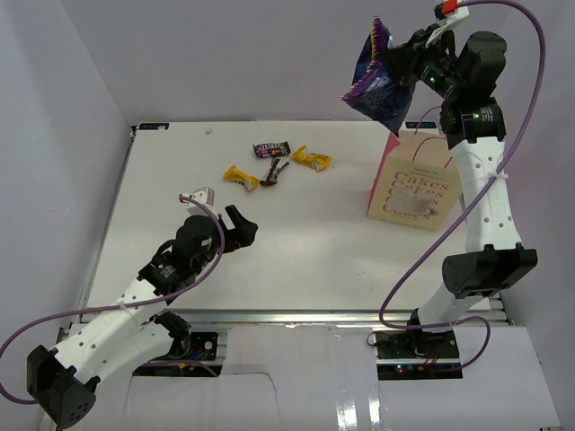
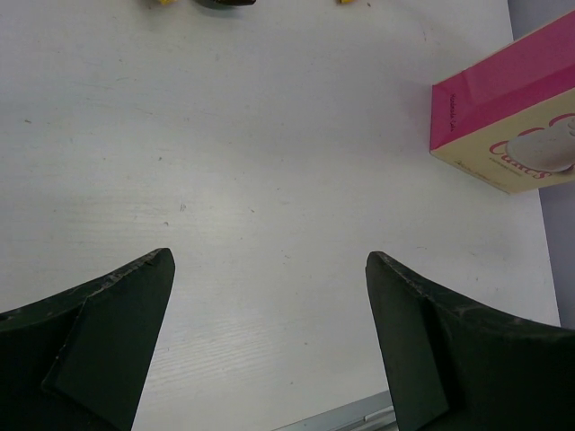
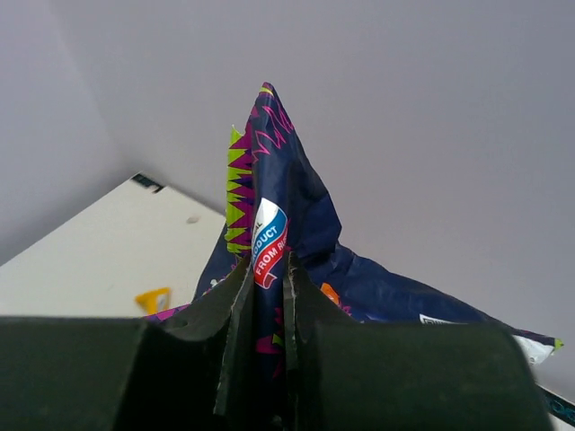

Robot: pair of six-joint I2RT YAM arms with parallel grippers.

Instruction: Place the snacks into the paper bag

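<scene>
Here we see the right gripper (image 1: 406, 65) raised high over the table (image 1: 305, 260), its fingers clenched on the middle of the dark-blue crinkly bag (image 1: 375, 90). This bag hangs in the air; in the top view it sits just above the paper bag (image 1: 415, 184) & a bit to the left. If they touch, we cannot tell. The paper bag stands upright on the right part of the table, handles up. The left gripper (image 1: 241, 224) is low over the table, jaws spread wide w/ nothing btw. them. At the far side lie two yellow packets (image 1: 312, 159) & two dark candy bars (image 1: 271, 149), close together, well apart from the paper bag
</scene>
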